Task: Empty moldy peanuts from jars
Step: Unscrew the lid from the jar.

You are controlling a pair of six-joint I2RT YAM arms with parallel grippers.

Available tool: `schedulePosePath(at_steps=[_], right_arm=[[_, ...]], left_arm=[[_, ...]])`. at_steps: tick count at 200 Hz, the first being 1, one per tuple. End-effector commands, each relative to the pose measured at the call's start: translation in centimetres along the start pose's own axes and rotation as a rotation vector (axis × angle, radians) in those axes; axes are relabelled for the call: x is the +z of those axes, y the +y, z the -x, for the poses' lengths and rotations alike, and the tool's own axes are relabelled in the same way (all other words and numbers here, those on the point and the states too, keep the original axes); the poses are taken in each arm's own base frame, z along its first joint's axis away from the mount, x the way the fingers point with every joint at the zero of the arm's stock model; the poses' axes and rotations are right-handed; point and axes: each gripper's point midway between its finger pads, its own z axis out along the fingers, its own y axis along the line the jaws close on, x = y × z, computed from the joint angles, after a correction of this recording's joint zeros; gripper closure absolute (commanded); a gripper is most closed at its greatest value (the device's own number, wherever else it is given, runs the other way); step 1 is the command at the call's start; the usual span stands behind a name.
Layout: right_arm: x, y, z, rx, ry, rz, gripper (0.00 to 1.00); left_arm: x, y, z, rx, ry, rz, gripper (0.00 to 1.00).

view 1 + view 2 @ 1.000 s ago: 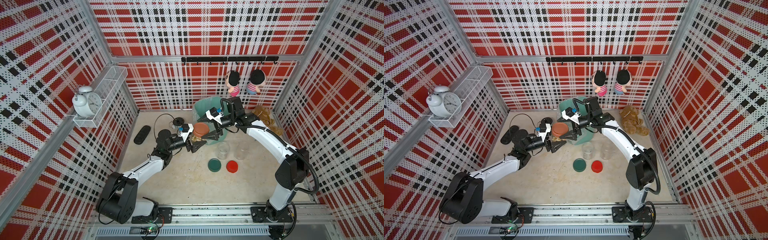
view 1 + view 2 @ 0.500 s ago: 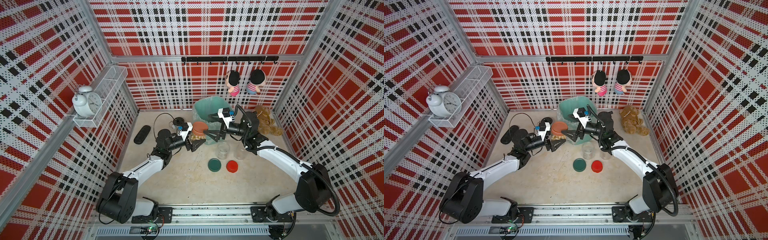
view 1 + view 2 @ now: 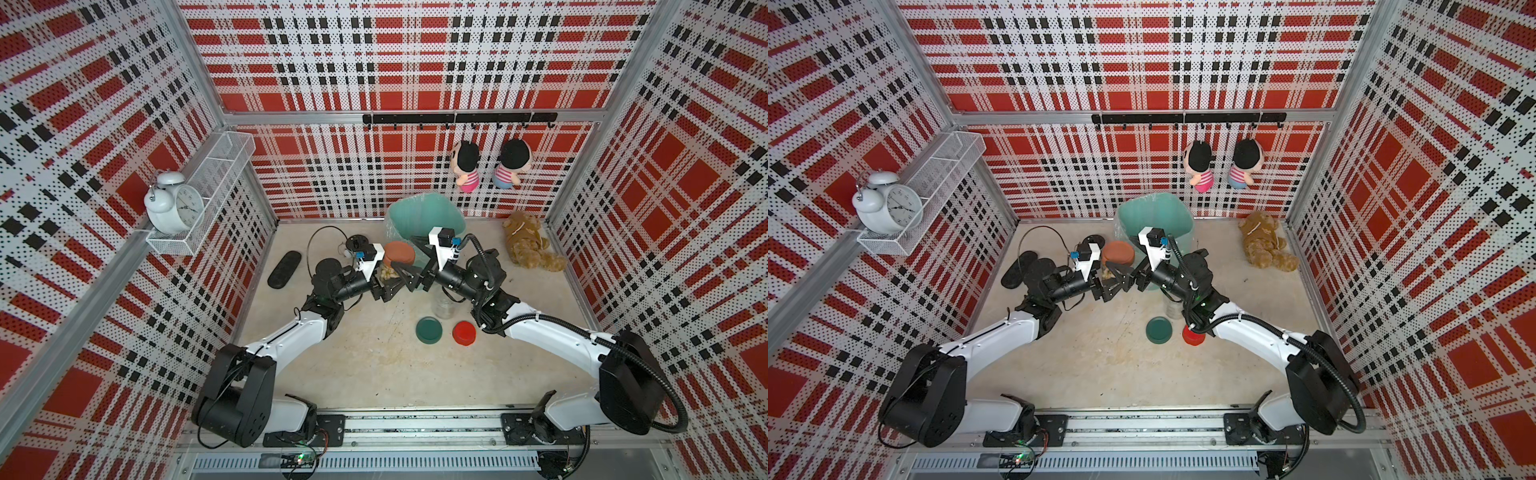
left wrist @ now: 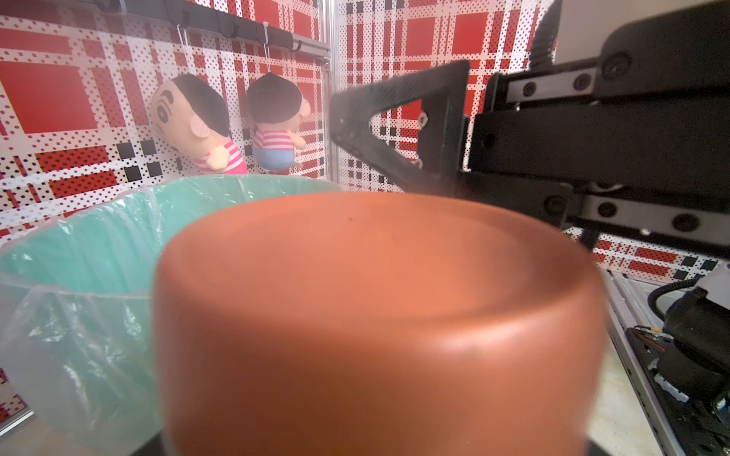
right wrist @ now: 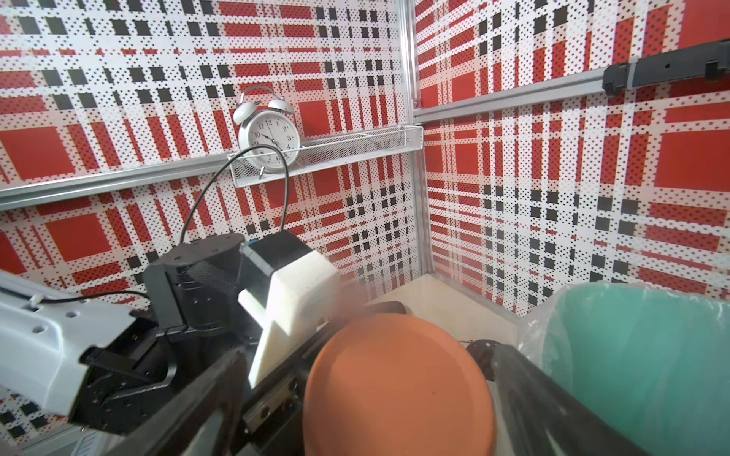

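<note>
In both top views the right arm has swung away from above the teal bin (image 3: 424, 210) and turned to face the left arm. The right fingers (image 3: 419, 248) now stand on either side of the terracotta lid (image 3: 400, 253). This looks like the start of unscrewing the last closed jar. The green lid (image 3: 430, 329) and red lid (image 3: 464, 332) already lie on the table (image 3: 374, 365), near an empty jar (image 3: 444, 305). The left fingers (image 3: 385, 293) are clamped on the glass body of the terracotta-lidded jar (image 3: 384, 269), just beside the bin. Moldy peanuts (image 3: 390, 275) show through the glass.

In the left wrist view the terracotta lid (image 4: 375, 316) fills the frame. One of the right fingers (image 4: 395, 130) hangs behind its rim without touching it, and the lined bin (image 4: 98, 237) is close behind.

In the right wrist view the lid (image 5: 399, 387) sits between the two dark right fingers (image 5: 529, 391). They are spread fully wide, with a gap on each side, and grip nothing. The next move is probably to close them on the lid and twist while the left fingers hold the jar steady.
</note>
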Motion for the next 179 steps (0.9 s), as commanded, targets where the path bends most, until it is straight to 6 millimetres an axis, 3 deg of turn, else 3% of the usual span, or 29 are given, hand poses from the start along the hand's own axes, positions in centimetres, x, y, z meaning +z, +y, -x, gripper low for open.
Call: schedulePosePath(at_steps=[1, 37, 82, 131, 179], right_arm=[[0.8, -0.3, -0.6, 0.015, -0.004, -0.028, 0.0], [1.6, -0.3, -1.9, -0.001, 0.047, -0.027, 0.0], [2.0, 0.0, -1.9, -0.014, 0.058, -0.007, 0.0], [2.3, 1.3, -2.5, -0.035, 0.101, 0.078, 0.25], [2.0, 2.0, -3.5, -0.089, 0.155, 0.149, 0.31]], left_arm=[[0.0, 0.3, 3.2, 0.076, -0.085, 0.01, 1.0], [0.1, 0.4, 3.3, 0.076, -0.086, 0.012, 1.0], [0.1, 0.2, 3.1, 0.069, -0.083, 0.004, 1.0], [0.2, 0.0, 3.0, 0.066, -0.08, -0.008, 1.0], [0.1, -0.1, 3.1, 0.067, -0.082, -0.012, 1.0]])
